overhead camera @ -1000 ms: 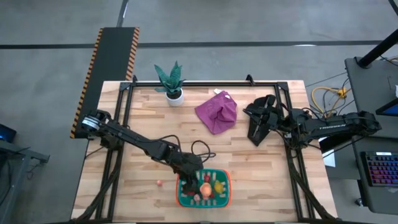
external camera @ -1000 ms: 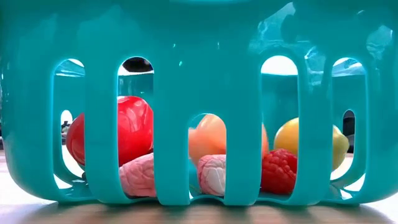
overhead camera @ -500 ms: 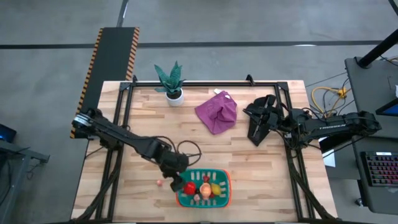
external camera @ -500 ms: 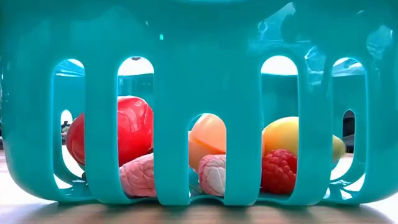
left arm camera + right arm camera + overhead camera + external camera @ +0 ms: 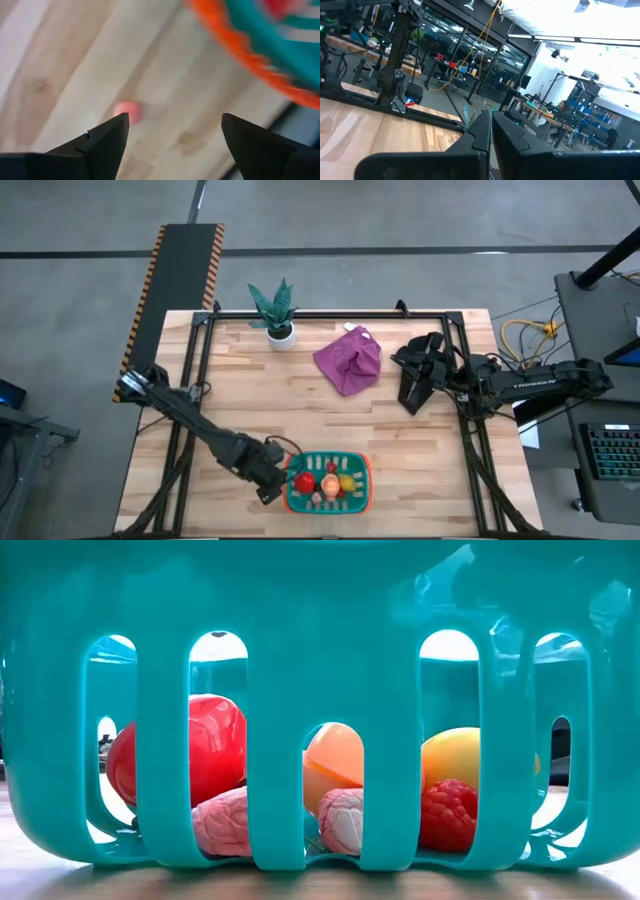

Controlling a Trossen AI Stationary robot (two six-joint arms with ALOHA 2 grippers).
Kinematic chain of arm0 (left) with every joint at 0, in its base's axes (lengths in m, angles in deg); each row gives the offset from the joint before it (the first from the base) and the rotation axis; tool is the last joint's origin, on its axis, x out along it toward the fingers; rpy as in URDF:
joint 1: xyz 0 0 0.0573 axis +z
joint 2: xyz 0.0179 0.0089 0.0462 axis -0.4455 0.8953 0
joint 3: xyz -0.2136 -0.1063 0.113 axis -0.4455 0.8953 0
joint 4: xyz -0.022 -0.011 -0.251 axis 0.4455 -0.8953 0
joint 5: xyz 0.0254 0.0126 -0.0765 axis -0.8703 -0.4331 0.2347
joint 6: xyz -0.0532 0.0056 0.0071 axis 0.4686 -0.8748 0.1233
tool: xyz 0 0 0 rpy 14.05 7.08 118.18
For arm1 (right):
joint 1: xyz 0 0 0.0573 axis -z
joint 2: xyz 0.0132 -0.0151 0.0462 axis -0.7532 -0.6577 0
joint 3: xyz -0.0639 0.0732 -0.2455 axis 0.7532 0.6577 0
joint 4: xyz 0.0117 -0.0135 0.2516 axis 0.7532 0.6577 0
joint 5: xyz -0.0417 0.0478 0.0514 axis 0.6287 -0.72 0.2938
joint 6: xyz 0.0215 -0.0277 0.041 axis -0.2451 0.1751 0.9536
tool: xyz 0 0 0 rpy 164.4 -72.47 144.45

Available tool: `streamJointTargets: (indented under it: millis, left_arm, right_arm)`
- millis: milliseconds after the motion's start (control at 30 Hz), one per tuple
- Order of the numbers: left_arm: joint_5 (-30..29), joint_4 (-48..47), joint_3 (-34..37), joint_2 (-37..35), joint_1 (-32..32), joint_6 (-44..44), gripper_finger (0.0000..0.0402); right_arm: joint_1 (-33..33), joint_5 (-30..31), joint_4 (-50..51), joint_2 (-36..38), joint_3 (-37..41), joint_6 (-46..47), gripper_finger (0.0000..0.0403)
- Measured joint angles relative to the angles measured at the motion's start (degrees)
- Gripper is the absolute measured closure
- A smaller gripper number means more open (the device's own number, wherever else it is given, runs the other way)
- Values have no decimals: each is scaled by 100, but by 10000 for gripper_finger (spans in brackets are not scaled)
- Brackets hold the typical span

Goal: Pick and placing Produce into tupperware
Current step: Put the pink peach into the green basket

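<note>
The left gripper (image 5: 172,131) hangs low over the table with its two fingers spread wide and nothing between them; the little pink piece (image 5: 128,111) lies on the wood just in front of one fingertip, and the tupperware (image 5: 328,498) sits close beside the gripper, already holding red, peach and yellow produce (image 5: 335,754). The pink piece is tiny and round, so a finger could bump it away, or hit the orange rim (image 5: 235,46). Farther right, the right gripper (image 5: 412,385) waits with fingers pressed together.
</note>
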Motion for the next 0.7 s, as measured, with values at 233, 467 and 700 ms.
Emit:
streamJointTargets:
  millis: [233,467,700]
  left_arm:
    - [-54,-417,13,570,-175,194,98]
    - [-3,-450,17,941,-188,173,98]
    - [138,-446,46,1161,-199,225,98]
  right_arm:
    - [-2,0,2,0,0,2,394]
    - [-2,0,-2,0,0,2,394]
    - [-1,0,0,0,0,2,394]
